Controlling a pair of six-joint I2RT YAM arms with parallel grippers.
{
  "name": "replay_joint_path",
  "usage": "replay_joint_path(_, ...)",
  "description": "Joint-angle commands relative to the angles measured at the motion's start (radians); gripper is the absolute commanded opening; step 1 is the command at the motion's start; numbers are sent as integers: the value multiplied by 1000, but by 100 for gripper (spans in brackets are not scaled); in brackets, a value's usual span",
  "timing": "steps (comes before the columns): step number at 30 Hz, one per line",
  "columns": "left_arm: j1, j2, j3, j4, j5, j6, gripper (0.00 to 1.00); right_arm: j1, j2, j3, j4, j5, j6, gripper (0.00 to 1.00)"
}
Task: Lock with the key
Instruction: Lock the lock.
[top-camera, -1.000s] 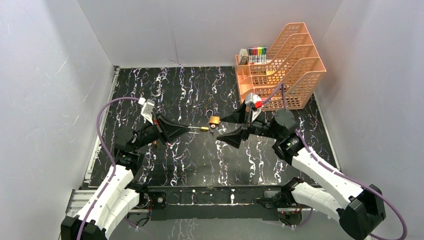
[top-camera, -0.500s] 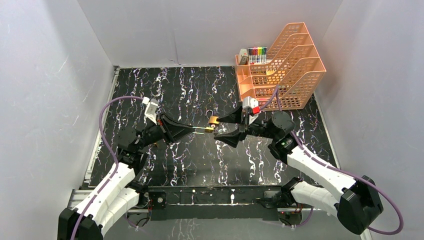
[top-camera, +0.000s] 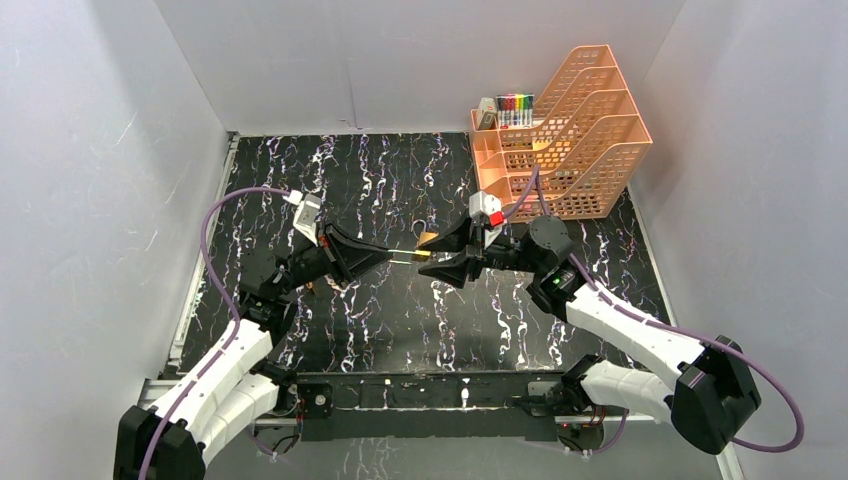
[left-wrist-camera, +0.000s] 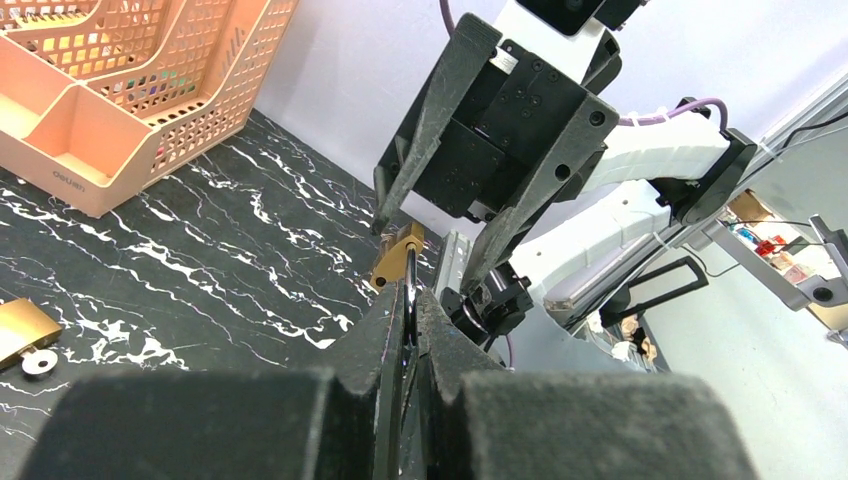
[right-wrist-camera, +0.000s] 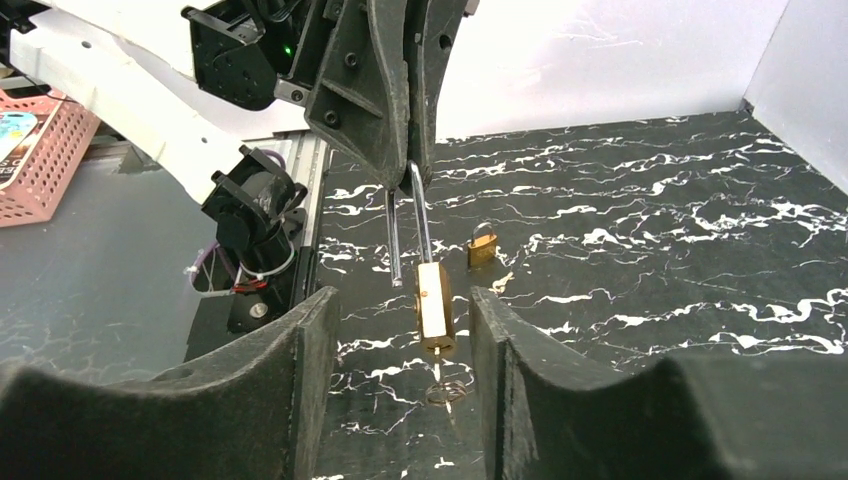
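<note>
Left gripper (right-wrist-camera: 405, 165) is clamped on the shackle (right-wrist-camera: 415, 215) of the padlock (right-wrist-camera: 435, 310), held in the air at the centre of the top view. Around its brass body the right gripper (right-wrist-camera: 400, 305) is set with jaws apart, not touching. One shackle leg hangs free, so locking is judged undone; a key sticks out of the padlock's bottom end.

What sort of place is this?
Likely a boxed-in lab test cell: plain white panel walls around a black marble-patterned tabletop, with an orange plastic mesh file tray and a brass padlock as props.
</note>
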Motion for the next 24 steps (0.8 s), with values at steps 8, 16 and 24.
replay_joint_path(8, -5, 0, 52, 82, -19, 33, 0, 9, 17, 63, -20, 0, -25, 51)
replay_joint_path(16, -6, -5, 50, 87, -20, 42, 0, 9, 26, 72, -47, 2, -25, 39)
replay_joint_path(24, -6, -1, 27, 87, -3, 48, 0, 8, -6, 64, -78, 54, -31, 0)
